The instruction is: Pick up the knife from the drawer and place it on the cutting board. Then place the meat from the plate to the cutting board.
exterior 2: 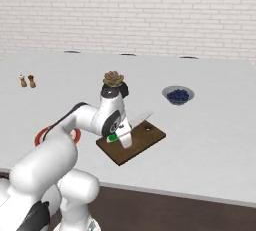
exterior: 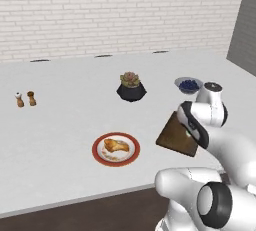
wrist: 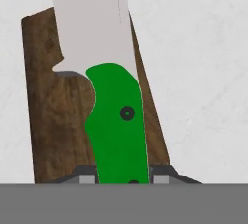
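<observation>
Knife (wrist: 116,121), pinched by its green handle in the hand (exterior 2: 121,137), overhangs the cutting board (exterior 2: 137,145) at center frame, so releasing now may tip its blade onto the surface (exterior 2: 210,140).

Smooth green knife (wrist: 118,121) handle, matt pale blade, grainy wooden cutting board (wrist: 53,121).

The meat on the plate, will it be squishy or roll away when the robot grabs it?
The meat looks lumpy and uneven, not round, so it probably won't roll far. It's cooked and golden-brown, so it may give a little when squeezed and could be greasy and slippery. It's small next to the plate, so likely light. The gripper is shut on the knife over the cutting board.
</observation>
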